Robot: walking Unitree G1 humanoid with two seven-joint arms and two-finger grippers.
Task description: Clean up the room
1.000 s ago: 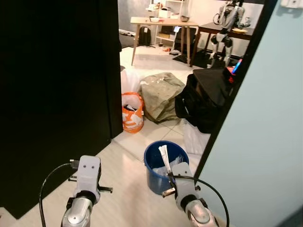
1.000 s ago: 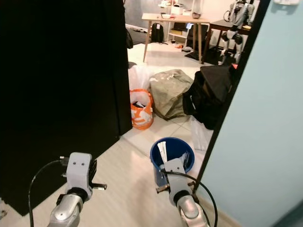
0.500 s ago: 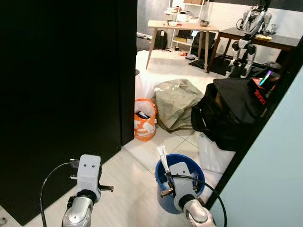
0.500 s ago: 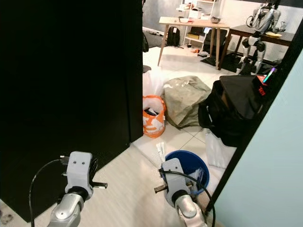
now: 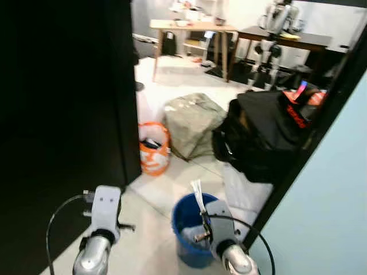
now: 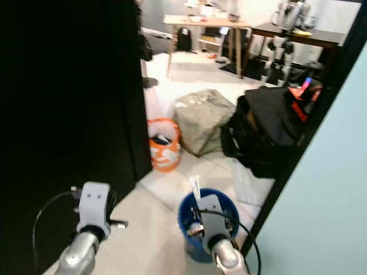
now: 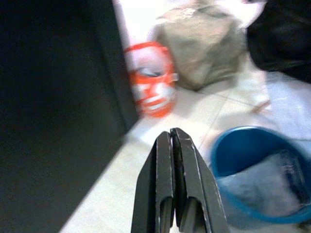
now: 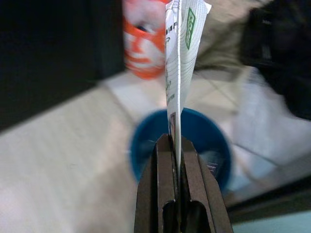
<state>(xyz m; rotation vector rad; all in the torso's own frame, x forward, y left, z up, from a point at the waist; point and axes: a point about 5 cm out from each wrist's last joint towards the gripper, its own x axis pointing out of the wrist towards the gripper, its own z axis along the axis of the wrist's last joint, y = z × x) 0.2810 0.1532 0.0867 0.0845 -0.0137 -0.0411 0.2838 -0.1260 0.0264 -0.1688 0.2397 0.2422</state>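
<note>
Right tool is clamped on a folded white paper wrapper with green print, the paper standing up between its two black fingers. Directly beyond that tool sits the blue bucket on the pale tiled floor, some crumpled white stuff already inside it. Left tool has its fingers pressed together, holding nothing, poised over the floor with the bucket off to its right. Ahead of both tools: an orange-and-white bag against the dark wall panel, a grey-green sack beside it, and a black bag further right. The head views are blurred.
</note>
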